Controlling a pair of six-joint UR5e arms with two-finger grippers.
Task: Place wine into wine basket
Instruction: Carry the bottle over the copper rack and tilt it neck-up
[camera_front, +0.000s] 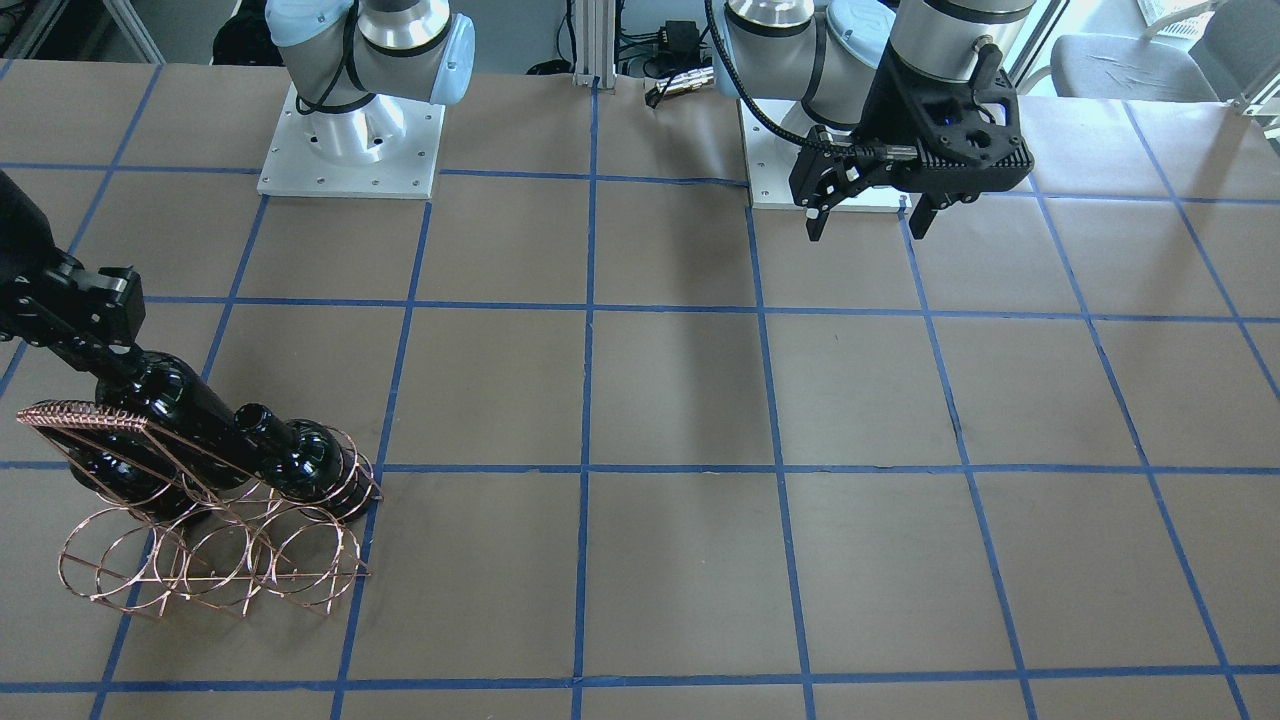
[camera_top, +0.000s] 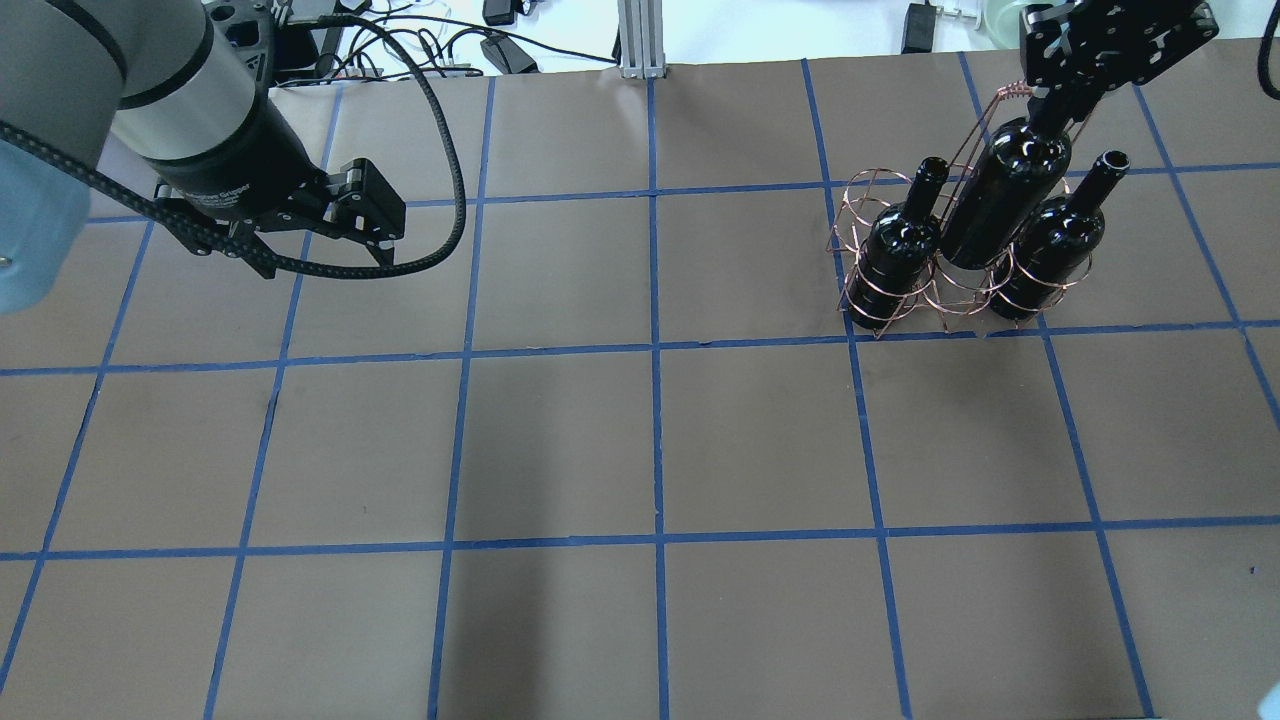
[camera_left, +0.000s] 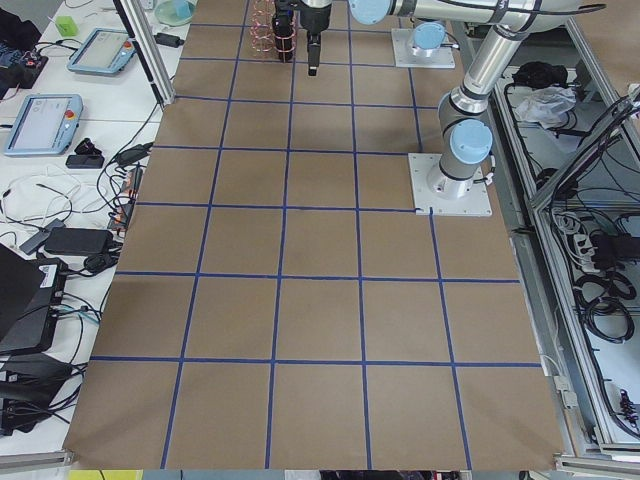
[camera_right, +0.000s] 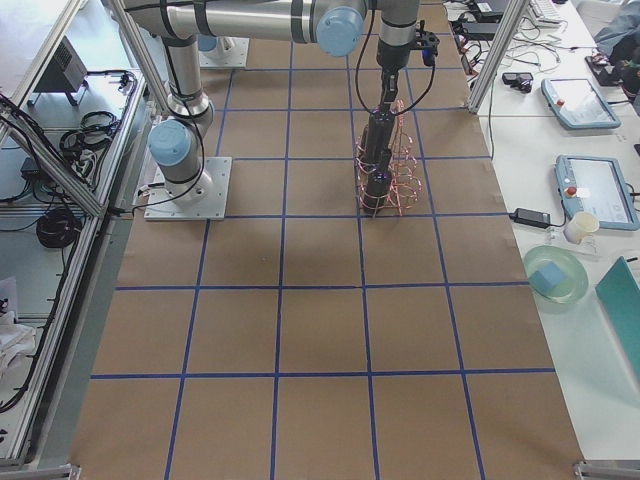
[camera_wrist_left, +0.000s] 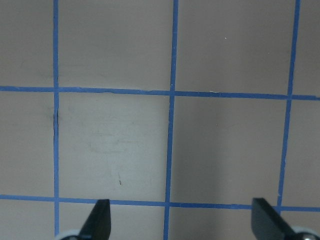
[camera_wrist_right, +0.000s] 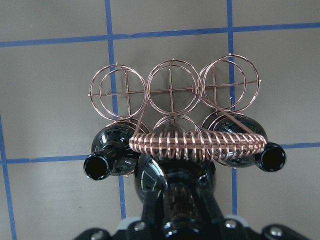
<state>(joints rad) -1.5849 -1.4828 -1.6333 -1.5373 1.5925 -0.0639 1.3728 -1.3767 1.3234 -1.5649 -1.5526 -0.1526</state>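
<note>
Glass, probably heavy and slippery, is hanging below the right gripper (camera_wrist_right: 177, 220), which is pinching the wine (camera_wrist_right: 167, 182) by its neck; the left gripper (camera_front: 868, 228) is hovering spread.

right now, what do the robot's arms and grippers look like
Both arms are silver-grey tubes with pale blue joint caps on white square base plates. The left arm carries a ribbed black cable looping to its black left gripper, which has short black fingers. The right gripper is black too.
</note>
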